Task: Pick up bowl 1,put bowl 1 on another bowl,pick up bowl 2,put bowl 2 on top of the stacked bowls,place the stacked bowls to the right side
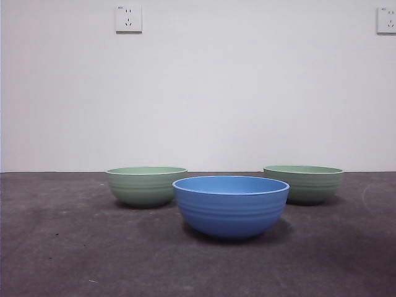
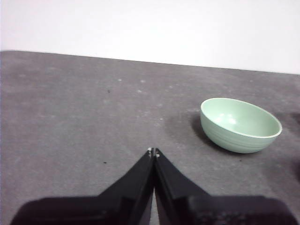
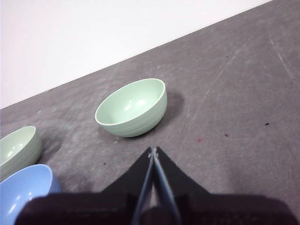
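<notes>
The round blue ridged bowl [image 1: 231, 205] stands near the front middle of the dark table, empty. Behind it to the left sits a pale green bowl [image 1: 146, 185], and a second pale green bowl [image 1: 304, 183] sits behind it to the right. No bowls are stacked. My left gripper [image 2: 153, 151] is shut and empty above the table, with the left green bowl [image 2: 240, 124] a short way off. My right gripper [image 3: 153, 150] is shut and empty too, just short of the right green bowl [image 3: 133, 108]; the blue bowl [image 3: 26, 194] and the other green bowl [image 3: 18, 146] show at that view's edge.
A white wall with two power sockets [image 1: 129, 18] rises behind the table's far edge. The dark grey tabletop [image 1: 68, 247] stretches around the three bowls. Neither arm shows in the front view.
</notes>
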Controlling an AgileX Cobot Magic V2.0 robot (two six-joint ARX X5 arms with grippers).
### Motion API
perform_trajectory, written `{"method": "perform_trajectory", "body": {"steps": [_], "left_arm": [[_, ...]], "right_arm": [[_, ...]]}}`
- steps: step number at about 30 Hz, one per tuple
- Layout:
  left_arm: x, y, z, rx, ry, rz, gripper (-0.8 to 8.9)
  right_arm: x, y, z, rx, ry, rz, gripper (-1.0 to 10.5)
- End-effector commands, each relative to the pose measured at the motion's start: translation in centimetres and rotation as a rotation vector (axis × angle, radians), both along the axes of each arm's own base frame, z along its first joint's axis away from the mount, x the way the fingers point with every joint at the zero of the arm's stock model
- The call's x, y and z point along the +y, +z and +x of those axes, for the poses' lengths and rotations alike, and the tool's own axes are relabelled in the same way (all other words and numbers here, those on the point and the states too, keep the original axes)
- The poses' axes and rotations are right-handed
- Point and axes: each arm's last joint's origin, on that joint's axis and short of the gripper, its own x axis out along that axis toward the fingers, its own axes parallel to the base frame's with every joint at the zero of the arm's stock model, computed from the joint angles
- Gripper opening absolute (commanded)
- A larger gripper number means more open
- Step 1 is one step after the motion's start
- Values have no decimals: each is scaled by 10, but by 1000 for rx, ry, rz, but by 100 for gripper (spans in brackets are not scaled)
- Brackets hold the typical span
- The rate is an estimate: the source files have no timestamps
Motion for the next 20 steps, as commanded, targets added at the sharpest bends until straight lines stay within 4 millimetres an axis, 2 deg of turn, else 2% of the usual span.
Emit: {"method": "perform_trajectory", "body": {"steps": [1, 5, 9, 14, 20], "left_arm": [[0, -5, 1, 19, 5, -62, -3], [0, -3, 0, 18, 13, -123, -5], [-1, 7, -1, 7, -24, -197, -7], [-3, 24, -6, -10, -59, -213, -7], [-5, 53, -10, 34, -130, -210, -7]], "right_arm": [[1, -4, 1, 20, 32, 32, -5], [2, 5, 0, 10, 69, 54, -9], [2, 23, -1, -19, 70, 51, -11], [2, 55, -1, -37, 74, 46, -12], [4, 100, 6, 59, 179, -33, -12]]}}
